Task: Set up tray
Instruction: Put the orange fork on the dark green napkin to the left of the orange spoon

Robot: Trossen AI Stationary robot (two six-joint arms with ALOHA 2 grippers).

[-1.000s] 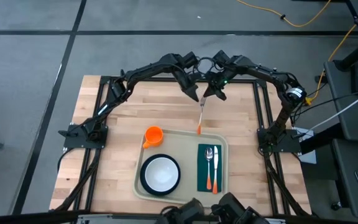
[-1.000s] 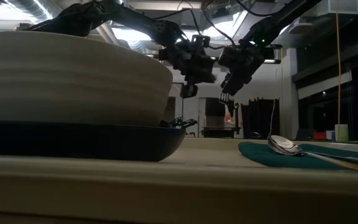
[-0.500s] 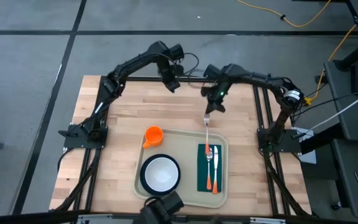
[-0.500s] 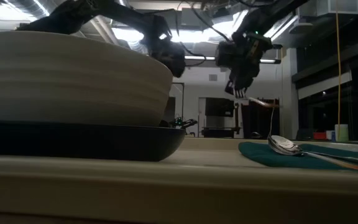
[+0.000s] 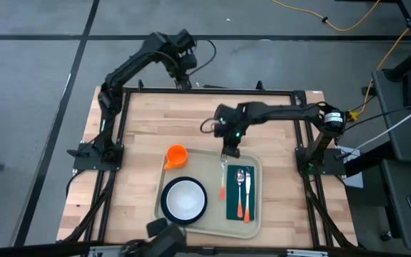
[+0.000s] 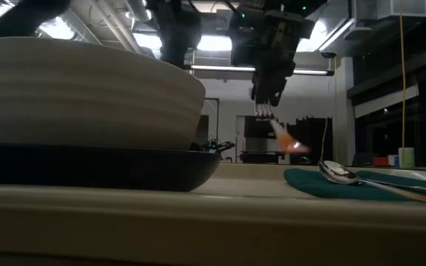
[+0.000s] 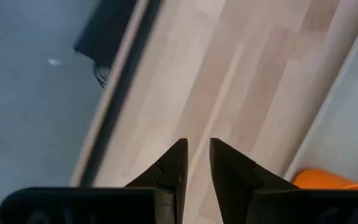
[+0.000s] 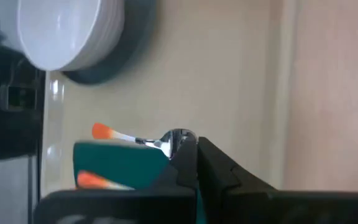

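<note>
The beige tray point(image 5: 207, 171) lies on the near half of the wooden table. It holds a white bowl point(image 5: 185, 199) on a dark plate, and a dark green napkin point(image 5: 238, 193) bearing a spoon and another orange-handled utensil. My right gripper point(image 5: 225, 150) hangs above the tray's far rim, shut on an orange-handled fork point(image 5: 222, 182), which reaches over the tray between bowl and napkin. My left gripper point(image 5: 182, 73) is raised over the table's far edge, its fingers point(image 7: 178, 163) slightly apart with nothing between them. My right gripper pinches the fork's metal tine end point(image 6: 263, 111) between its two fingers, coming from above and slanting down. The fork hangs tilted below the fingers, and its orange handle point(image 6: 290, 142) points down toward the near side, clear of the tray.
An orange cup point(image 5: 175, 155) stands in the tray's far left corner. A black frame point(image 5: 212, 90) runs round the table's far and side edges. Bare wood lies between the far rail and the tray.
My right gripper has carried the fork from near the table's far edge toward the near edge and somewhat left, until it hangs over the tray. My left gripper has drawn away from the fork, rising toward the far left.
</note>
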